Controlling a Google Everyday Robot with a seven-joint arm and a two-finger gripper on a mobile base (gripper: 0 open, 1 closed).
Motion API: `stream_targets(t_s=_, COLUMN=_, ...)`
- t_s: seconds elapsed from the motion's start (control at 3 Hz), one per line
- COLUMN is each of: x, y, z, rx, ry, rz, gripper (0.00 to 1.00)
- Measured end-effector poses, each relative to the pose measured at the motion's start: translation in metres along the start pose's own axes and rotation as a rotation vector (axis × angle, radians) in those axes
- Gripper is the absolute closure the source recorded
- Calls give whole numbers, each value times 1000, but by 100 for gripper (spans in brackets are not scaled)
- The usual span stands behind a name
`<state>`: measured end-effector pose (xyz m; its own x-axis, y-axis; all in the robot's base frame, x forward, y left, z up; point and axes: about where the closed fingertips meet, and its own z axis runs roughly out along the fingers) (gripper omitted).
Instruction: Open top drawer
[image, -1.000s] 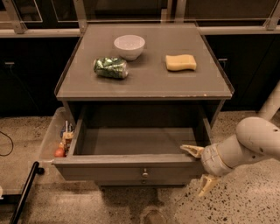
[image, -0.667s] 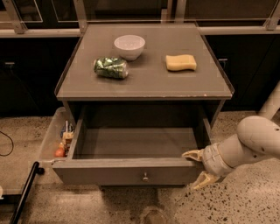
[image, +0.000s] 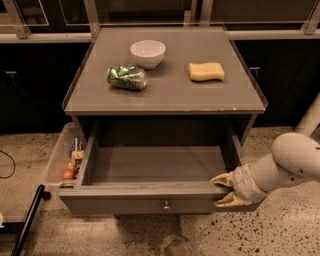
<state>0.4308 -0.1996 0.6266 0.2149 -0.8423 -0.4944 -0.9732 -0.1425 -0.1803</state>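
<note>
The top drawer (image: 125, 205) stood pulled well out. My gripper (image: 224, 190) sat at its right front corner, fingers spread astride the front panel. Pull looked unfinished; I judged pulling a little further next.

Pale arm enters from right, bent low; claw (image: 216, 191) points left, fingers spread apart.

No legible text, apparently none even on the green can (image: 127, 77)
</note>
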Motion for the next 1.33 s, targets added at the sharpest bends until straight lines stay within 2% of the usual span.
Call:
stream_targets(t_s=0.33, x=0, y=0, z=0, rx=0, ry=0, rz=0, gripper=93)
stream_targets(t_s=1.0, x=-1, y=3, z=-3, rx=-5, ry=-3, rz=2, gripper=46)
stream_targets(t_s=1.33, x=0, y=8, z=-4, rx=-7, ry=-6, rz=7, gripper=51)
